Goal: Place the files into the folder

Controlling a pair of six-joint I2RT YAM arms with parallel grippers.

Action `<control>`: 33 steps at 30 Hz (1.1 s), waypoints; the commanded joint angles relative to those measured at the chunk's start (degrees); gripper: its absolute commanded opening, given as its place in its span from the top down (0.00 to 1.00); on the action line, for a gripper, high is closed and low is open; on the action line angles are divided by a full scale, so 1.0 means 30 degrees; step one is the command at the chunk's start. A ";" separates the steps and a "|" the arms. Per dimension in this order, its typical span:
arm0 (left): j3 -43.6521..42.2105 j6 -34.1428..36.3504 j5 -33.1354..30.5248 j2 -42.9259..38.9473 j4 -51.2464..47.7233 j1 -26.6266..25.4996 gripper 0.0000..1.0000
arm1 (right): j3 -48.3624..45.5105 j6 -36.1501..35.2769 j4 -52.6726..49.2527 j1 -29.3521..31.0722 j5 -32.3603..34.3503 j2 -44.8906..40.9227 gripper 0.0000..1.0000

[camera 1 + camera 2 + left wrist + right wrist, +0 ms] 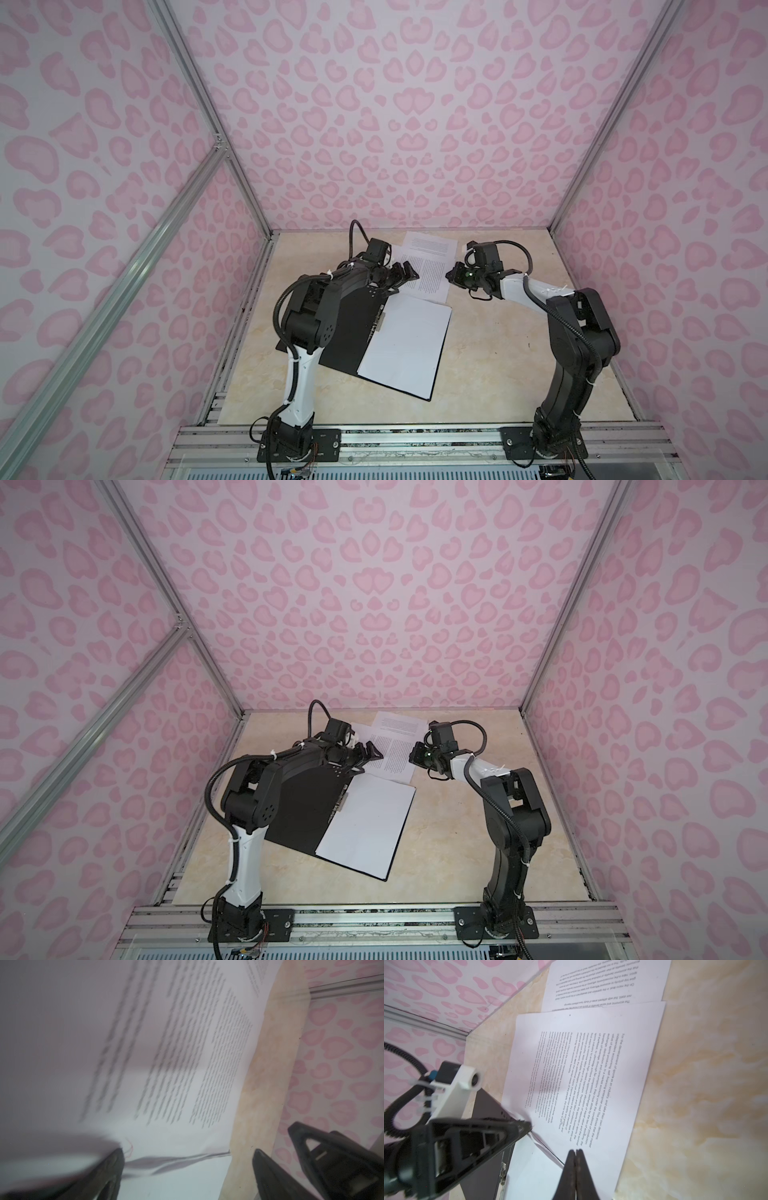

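Closing the left gripper (409,272), jaws apart, on a single corner matters — it sits by the open folder's (353,328) far corner. The files (432,274) lie by the table's (498,353) far edge; the right gripper (449,274), jaws together, should pin the rest.

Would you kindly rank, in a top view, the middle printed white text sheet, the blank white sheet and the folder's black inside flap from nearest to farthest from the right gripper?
1. Middle printed white text sheet: at the shut right gripper.
2. Blank white sheet: nearer the front.
3. Folder's black inside flap: left, beyond that sheet.
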 commanded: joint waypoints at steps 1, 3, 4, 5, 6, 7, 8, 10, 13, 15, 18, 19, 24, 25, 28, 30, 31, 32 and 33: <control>-0.3362 0.1422 -0.0952 -0.7427 0.0270 0.0519 0.02 | 0.1374 -0.0566 -0.1531 0.0218 0.0047 0.1316 0.95; -0.5062 0.1508 -0.0473 -0.8509 0.1420 0.0917 0.02 | 0.2070 -0.0593 -0.1726 0.0281 -0.0037 0.1984 0.96; -0.5443 0.1460 -0.0132 -0.8685 0.1894 0.1025 0.02 | 0.2347 -0.0551 -0.1713 0.0339 -0.0012 0.2344 0.96; -0.5429 0.1458 0.0179 -0.8688 0.2106 0.1161 0.03 | 0.2655 -0.0510 -0.1712 0.0381 -0.0080 0.2682 0.96; -0.5363 0.1377 0.0407 -0.8652 0.2504 0.1199 0.02 | 0.2970 -0.0462 -0.1813 0.0383 -0.0174 0.2984 0.96; -0.5264 0.1137 0.0486 -0.8659 0.2868 0.1234 0.02 | 0.3352 -0.0445 -0.1983 0.0451 -0.0291 0.3348 0.97; -0.5094 0.0887 0.0527 -0.8649 0.2988 0.1237 0.02 | 0.3682 -0.0389 -0.2118 0.0536 -0.0412 0.3664 0.96; -0.4752 0.0643 -0.0298 -0.8789 0.2342 0.1267 0.03 | 0.4277 -0.0322 -0.2536 0.0686 -0.0456 0.4172 0.96; -0.5230 0.0185 -0.1985 -0.9288 0.0943 0.1742 0.02 | 0.4749 -0.0217 -0.2943 0.0882 -0.0627 0.4826 0.97; -0.6081 -0.0141 -0.3092 -0.9789 0.0131 0.2109 0.03 | 0.4749 -0.0022 -0.2993 0.0945 -0.0597 0.5068 0.97; -0.7436 -0.0346 -0.3710 -1.0252 -0.0376 0.2458 0.02 | 0.5677 0.0205 -0.3402 0.0902 -0.0685 0.5569 0.98; -0.7909 -0.0442 -0.3601 -1.0289 -0.0269 0.2479 0.02 | 0.5691 0.0321 -0.3441 0.0810 -0.0686 0.5670 0.99; -0.9666 -0.1017 -0.2748 -0.9946 0.0587 0.2485 0.02 | 0.5088 0.1262 -0.2841 0.0076 -0.1001 0.5662 1.00; -0.9911 -0.1197 -0.2637 -0.9898 0.0725 0.2490 0.02 | 0.5072 0.1425 -0.2709 -0.0140 -0.1042 0.5575 1.00; -1.0554 -0.1601 -0.2737 -0.9799 0.1091 0.2471 0.02 | 0.3952 0.1699 -0.2462 -0.0719 -0.1191 0.5376 1.00; -1.0573 -0.1947 -0.2909 -0.9392 0.1144 0.2515 0.02 | 0.3425 0.1898 -0.2141 -0.1117 -0.1333 0.5211 1.00; -1.0569 -0.2220 -0.2861 -0.9121 0.1325 0.2538 0.02 | 0.3161 0.2046 -0.1933 -0.1370 -0.1466 0.5109 1.00; -1.0551 -0.2492 -0.2830 -0.8835 0.1535 0.2556 0.02 | 0.2841 0.2188 -0.1698 -0.1594 -0.1575 0.5000 1.00; -1.0493 -0.2814 -0.2771 -0.8502 0.1697 0.2567 0.02 | 0.2489 0.2270 -0.1451 -0.1869 -0.1650 0.4853 1.00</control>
